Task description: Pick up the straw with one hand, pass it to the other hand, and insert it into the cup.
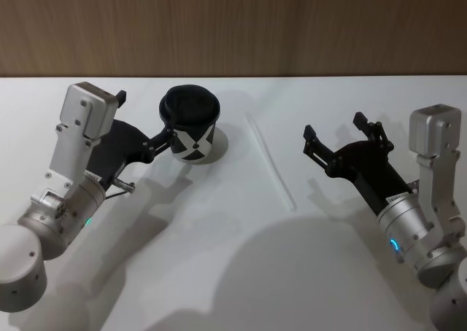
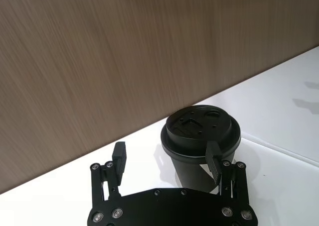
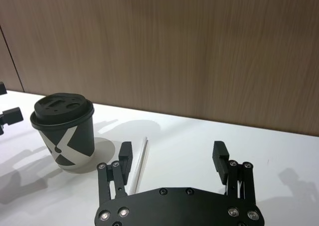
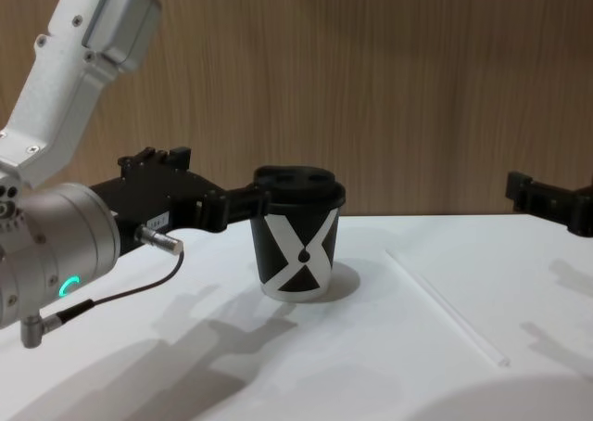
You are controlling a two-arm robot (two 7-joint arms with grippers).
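The black cup point(image 1: 191, 127) with a white X mark and a domed lid stands upright on the white table, left of centre at the back. The thin pale straw point(image 1: 271, 162) lies flat to its right, running from the back toward the front. My left gripper point(image 1: 144, 119) is open just left of the cup, one fingertip point(image 2: 214, 159) close against the cup's point(image 2: 199, 136) side. My right gripper point(image 1: 334, 128) is open and empty, hovering to the right of the straw point(image 3: 141, 161). From the chest, the cup point(image 4: 298, 245) stands between the left gripper point(image 4: 211, 187) and the straw point(image 4: 447, 307).
The white table point(image 1: 233, 273) stretches toward me, crossed by the arms' shadows. A wood-panelled wall point(image 1: 233, 25) rises along its far edge.
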